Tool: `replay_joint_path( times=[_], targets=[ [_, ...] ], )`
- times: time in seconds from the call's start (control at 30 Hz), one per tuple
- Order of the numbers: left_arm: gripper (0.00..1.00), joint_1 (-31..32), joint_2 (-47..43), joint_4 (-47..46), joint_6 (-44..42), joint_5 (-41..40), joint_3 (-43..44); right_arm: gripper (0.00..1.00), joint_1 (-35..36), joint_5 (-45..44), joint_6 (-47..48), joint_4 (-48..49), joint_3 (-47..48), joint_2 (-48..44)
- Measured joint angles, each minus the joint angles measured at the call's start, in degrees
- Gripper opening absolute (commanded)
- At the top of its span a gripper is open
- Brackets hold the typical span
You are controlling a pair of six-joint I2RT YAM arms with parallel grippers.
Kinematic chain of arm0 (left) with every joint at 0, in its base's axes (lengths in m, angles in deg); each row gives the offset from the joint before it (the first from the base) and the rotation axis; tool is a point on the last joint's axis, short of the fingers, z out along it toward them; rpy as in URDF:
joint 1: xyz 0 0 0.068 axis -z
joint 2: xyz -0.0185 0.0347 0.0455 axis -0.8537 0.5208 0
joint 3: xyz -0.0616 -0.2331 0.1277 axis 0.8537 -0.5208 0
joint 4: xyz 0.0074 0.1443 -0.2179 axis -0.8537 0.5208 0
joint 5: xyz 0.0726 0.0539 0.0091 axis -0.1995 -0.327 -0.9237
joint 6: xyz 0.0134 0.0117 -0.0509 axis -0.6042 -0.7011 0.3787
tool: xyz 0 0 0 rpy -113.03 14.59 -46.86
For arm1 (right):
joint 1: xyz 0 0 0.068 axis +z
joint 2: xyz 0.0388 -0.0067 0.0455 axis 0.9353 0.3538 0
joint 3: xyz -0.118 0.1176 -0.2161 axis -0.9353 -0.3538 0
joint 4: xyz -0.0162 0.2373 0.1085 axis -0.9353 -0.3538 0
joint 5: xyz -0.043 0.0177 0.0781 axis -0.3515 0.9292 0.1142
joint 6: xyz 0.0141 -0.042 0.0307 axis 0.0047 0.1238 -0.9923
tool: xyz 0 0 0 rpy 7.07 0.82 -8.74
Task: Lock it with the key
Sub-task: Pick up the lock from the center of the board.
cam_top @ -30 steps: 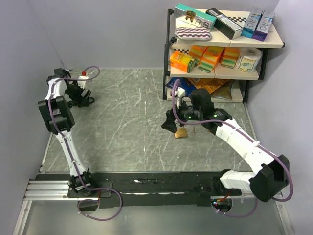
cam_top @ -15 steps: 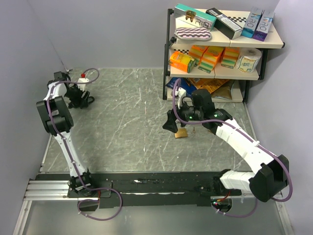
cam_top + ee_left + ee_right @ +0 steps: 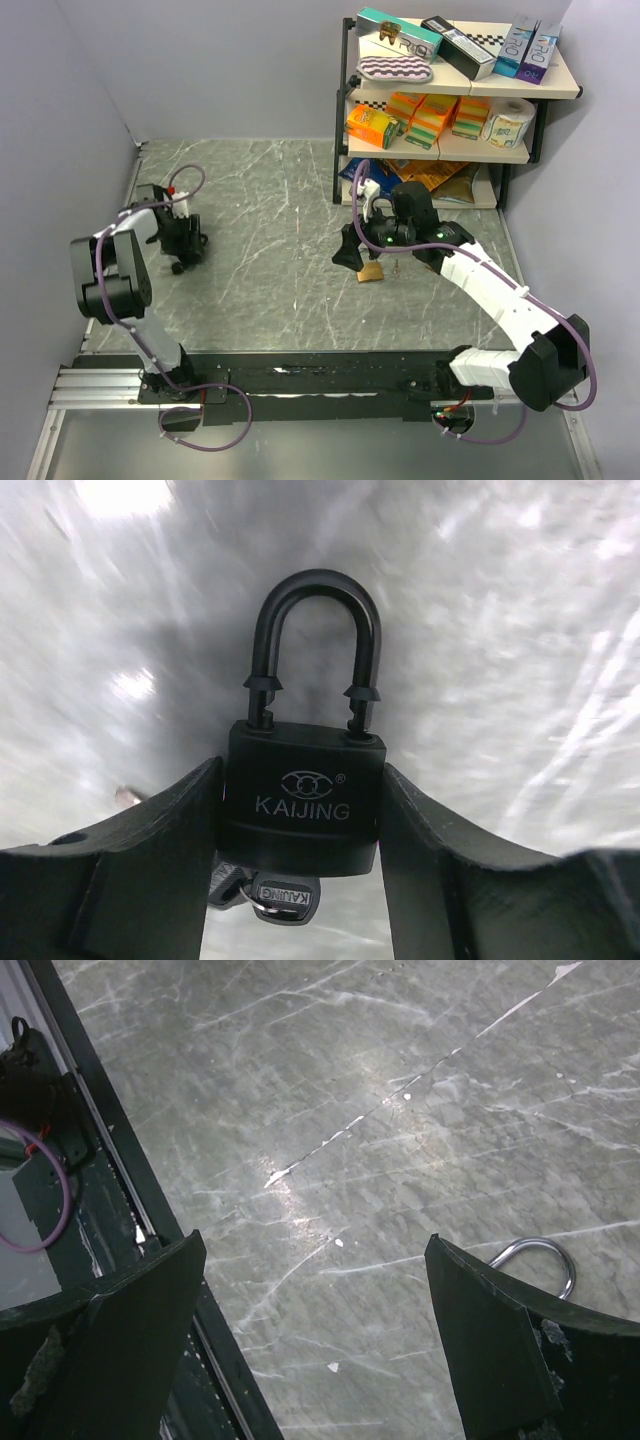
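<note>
Though glossy, grey marbled table (image 3: 280,230) between plain walls (image 3: 220,70); left jaws tight on padlock (image 3: 300,800), right jaws apart.

A grey, white-veined marble-look table (image 3: 270,220) carries everything. A black metal rail (image 3: 330,378) runs along its near edge. Right of centre, a small brass padlock (image 3: 371,271) lies flat on the bare stone, its silver shackle (image 3: 535,1258) resting on the surface.

A black-framed, three-tier shelf unit with cream boards (image 3: 345,120) stands at the far right corner. Its top board holds a teal box (image 3: 398,30), a black box (image 3: 458,45), two blue boxes (image 3: 527,45) and a purple-striped pad (image 3: 395,69). The middle board holds orange cartons (image 3: 372,125) and a white paper roll (image 3: 509,122). Blue and orange packets (image 3: 425,175) fill the lowest tier.
</note>
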Motion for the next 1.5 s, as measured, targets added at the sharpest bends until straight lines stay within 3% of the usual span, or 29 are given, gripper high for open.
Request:
replay_joint_path(
  times=[0.2,0.3,0.33,0.43,0.63,0.7,1.03,1.23,1.5],
  targets=[
    [0.16,3.37,-3.19,-1.07,15.21,-4.87,-3.93,0.99,-0.02,0.09,-0.42,0.02,0.0,0.31],
    [0.25,5.38,-3.19,-1.36,18.36,-8.96,-3.89,0.99,-0.02,-0.02,-0.39,0.0,0.0,0.28],
    [0.34,6.23,-3.15,-1.27,18.88,-10.32,-3.87,0.99,-0.02,-0.09,-0.39,0.0,0.0,0.26],
    [0.47,8.74,-2.05,0.44,19.34,-13.4,-2.62,0.99,-0.02,-0.17,-0.37,0.0,0.0,0.09],
    [0.56,10.25,2.8,6.75,19.37,-15.78,3.45,0.99,-0.02,-0.2,-0.37,-0.04,-0.02,-0.22],
    [0.65,10.47,4.24,8.83,19.34,-16.06,5.38,0.99,-0.02,-0.22,-0.28,-0.07,-0.02,-0.35],
    [0.57,11.74,6.97,12.5,19.08,-18.12,8.63,0.99,-0.17,-0.22,0.48,-0.59,0.0,-0.52],
    [0.65,11.82,8.2,14.19,18.99,-18.12,10.23,0.99,-0.24,0.48,1.33,-1.62,0.61,-0.52],
    [0.62,11.72,10.4,17.2,18.03,-17.81,13.14,0.99,-0.24,2.86,2.71,-2.25,2.93,-0.48]
  ],
)
